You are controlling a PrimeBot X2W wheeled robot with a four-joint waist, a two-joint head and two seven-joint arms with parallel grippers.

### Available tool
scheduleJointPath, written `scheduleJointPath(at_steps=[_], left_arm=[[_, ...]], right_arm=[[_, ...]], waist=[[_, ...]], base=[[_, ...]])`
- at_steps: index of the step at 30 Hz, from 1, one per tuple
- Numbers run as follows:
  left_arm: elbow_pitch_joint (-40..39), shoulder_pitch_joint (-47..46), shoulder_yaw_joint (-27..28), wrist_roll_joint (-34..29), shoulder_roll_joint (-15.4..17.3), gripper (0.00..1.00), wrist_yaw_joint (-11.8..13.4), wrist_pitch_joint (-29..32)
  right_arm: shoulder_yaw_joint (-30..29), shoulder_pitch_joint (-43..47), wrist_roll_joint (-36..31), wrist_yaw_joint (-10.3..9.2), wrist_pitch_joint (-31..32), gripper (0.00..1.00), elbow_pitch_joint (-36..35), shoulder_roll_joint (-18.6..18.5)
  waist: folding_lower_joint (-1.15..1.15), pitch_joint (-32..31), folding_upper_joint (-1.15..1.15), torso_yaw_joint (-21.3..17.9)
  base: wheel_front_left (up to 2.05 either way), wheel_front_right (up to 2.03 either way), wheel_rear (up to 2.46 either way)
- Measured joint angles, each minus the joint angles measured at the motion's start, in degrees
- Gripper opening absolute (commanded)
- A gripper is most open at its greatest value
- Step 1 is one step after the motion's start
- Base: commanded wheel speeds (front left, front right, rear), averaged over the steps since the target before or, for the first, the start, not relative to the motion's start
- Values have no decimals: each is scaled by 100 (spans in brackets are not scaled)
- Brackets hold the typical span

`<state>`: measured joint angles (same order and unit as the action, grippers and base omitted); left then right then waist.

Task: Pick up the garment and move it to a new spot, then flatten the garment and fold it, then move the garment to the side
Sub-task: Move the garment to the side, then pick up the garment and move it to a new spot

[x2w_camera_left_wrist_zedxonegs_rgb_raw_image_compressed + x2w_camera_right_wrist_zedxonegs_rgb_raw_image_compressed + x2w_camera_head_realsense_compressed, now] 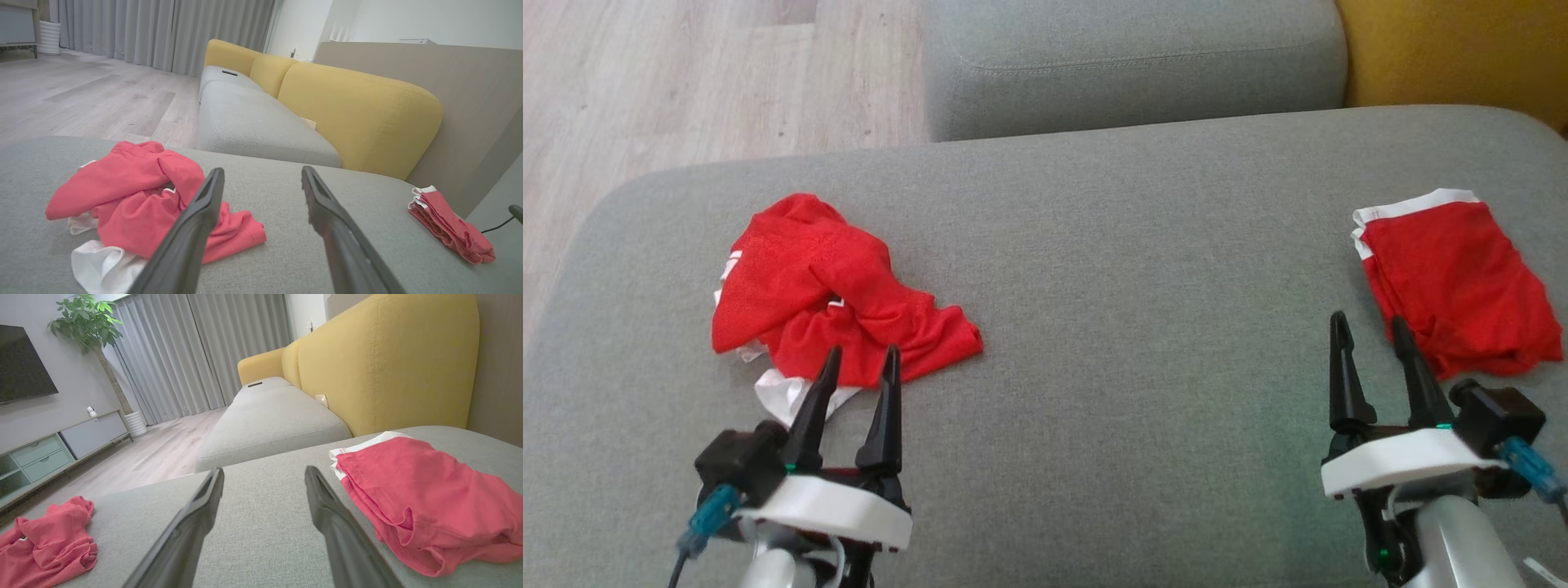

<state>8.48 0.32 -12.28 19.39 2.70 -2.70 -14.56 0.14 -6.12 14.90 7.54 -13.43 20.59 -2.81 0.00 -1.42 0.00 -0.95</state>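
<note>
A crumpled red garment (829, 290) with white trim lies in a heap on the left of the grey cushion (1143, 269); it also shows as the crumpled garment (139, 200) and, far left, the crumpled garment (45, 543). My left gripper (859, 364) hovers open at its near edge, fingertips over the cloth, nothing held; left gripper (261, 175). A second red garment (1454, 282), folded, lies at the right; folded garment (425, 498), folded garment (449, 226). My right gripper (1370, 327) stands open just left of it, empty; right gripper (263, 475).
Behind the cushion runs another grey sofa seat (1135, 65) with a yellow backrest (355, 110). Wooden floor (686, 82) lies beyond the cushion's far left edge. A TV cabinet (61, 445), a potted plant (88, 318) and curtains (196, 351) stand across the room.
</note>
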Motion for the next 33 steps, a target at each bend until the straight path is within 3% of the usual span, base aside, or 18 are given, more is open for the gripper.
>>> scheduleJointPath(at_steps=[19,33], left_arm=[[27,57,-9,1,0,100,16,1],[90,55,92,-32,0,100,16,1]], right_arm=[[100,-1,73,0,-36,100,10,2],[636,2,256,0,-31,100,114,3]], waist=[[0,-5,0,-18],[0,-16,0,699]], base=[[0,0,0],[0,0,0]])
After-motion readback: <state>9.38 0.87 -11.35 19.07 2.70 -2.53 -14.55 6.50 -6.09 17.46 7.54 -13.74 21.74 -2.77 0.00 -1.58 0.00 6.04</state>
